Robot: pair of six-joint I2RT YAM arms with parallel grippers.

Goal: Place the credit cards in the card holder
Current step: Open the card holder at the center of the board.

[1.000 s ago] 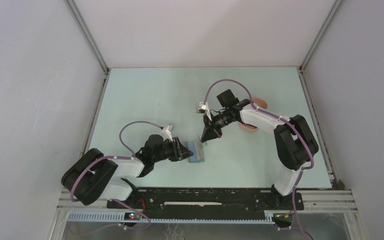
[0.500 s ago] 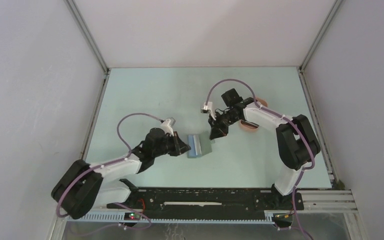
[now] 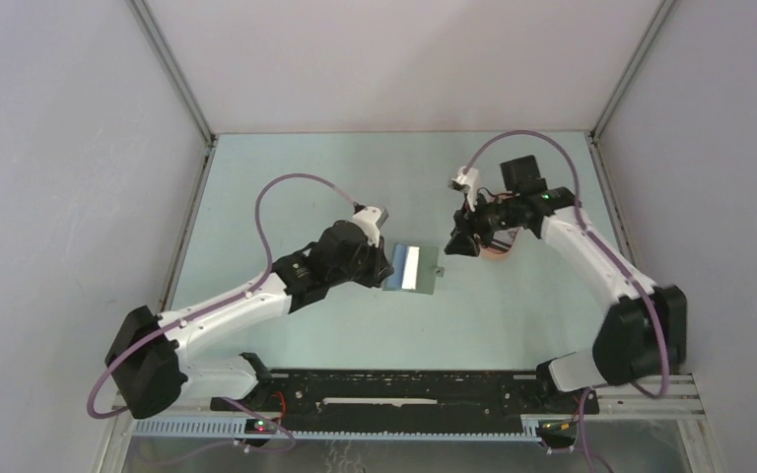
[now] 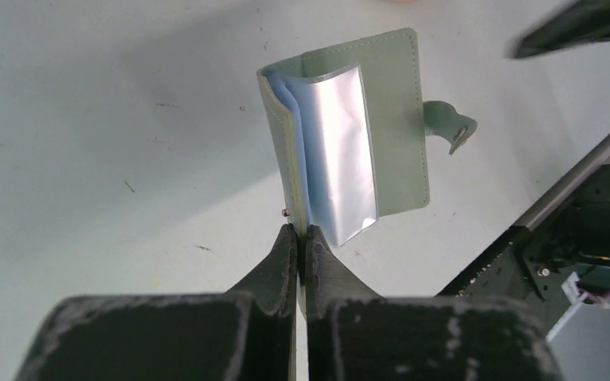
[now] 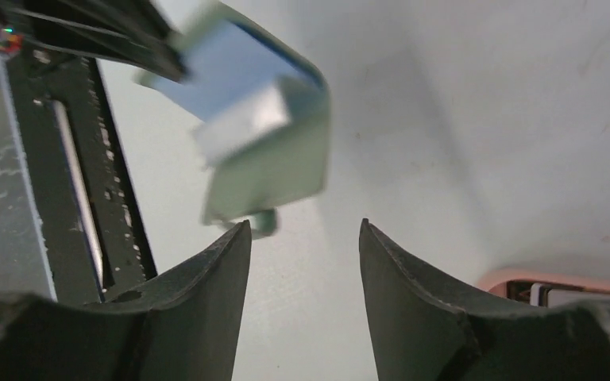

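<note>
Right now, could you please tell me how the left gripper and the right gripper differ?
The left gripper is shut on the card holder; the right gripper is open and empty. The left gripper touches the card holder; the right gripper hovers apart from it, near the pink tray. Both have dark jaws.

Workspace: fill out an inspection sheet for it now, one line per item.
Surface: pale green table, faintly scuffed.
Job's things: card holder open, with its own shiny plastic sleeves between its flaps.
Clutter: pink tray beside the right arm; contents mostly hidden.
Tools: left tool shut on the card holder's edge; right tool open, nothing between its fingers.
Cables: purple cables loop over both arms, not touching the card holder.
Surroundings: plain walls and metal frame posts; nothing else seen.
</note>
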